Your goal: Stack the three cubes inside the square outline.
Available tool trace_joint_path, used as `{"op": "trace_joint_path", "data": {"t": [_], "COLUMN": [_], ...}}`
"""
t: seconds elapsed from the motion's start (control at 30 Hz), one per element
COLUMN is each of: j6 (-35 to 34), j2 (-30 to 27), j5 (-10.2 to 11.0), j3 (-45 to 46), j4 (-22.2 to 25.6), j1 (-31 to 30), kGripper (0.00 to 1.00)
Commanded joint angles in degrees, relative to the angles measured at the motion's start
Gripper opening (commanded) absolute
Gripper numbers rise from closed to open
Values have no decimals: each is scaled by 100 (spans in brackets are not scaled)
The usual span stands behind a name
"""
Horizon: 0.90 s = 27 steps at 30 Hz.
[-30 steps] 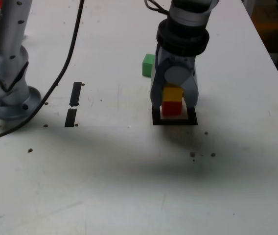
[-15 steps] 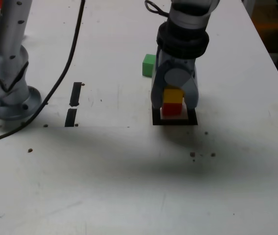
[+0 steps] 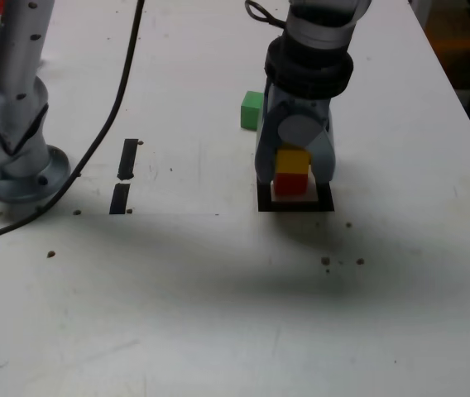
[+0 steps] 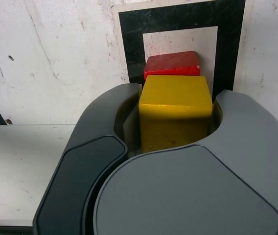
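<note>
On the white table (image 3: 177, 289), the yellow block (image 4: 175, 112) is pinched by the gripper (image 4: 175, 115) above the red block (image 4: 173, 63), apparently so that a stack is built inside the black square (image 4: 131, 44).

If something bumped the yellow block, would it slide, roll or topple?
The yellow block looks flat-sided, so it probably wouldn't roll. Sitting on the red block, it might slide off if pushed sideways. Its crisp edges suggest something stiff that wouldn't squash.

The yellow cube (image 4: 175, 110) sits between the gripper's (image 4: 177, 110) jaws, overlapping the red cube (image 4: 173, 63).
</note>
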Motion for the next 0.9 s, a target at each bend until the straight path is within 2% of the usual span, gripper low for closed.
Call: {"op": "trace_joint_path", "data": {"t": [0.0, 0.87], "j6": [14, 72], "j2": [-12, -23], "j5": [8, 25], "j3": [16, 12], "j4": [3, 39], "j1": [23, 60], "kGripper": [48, 58]}}
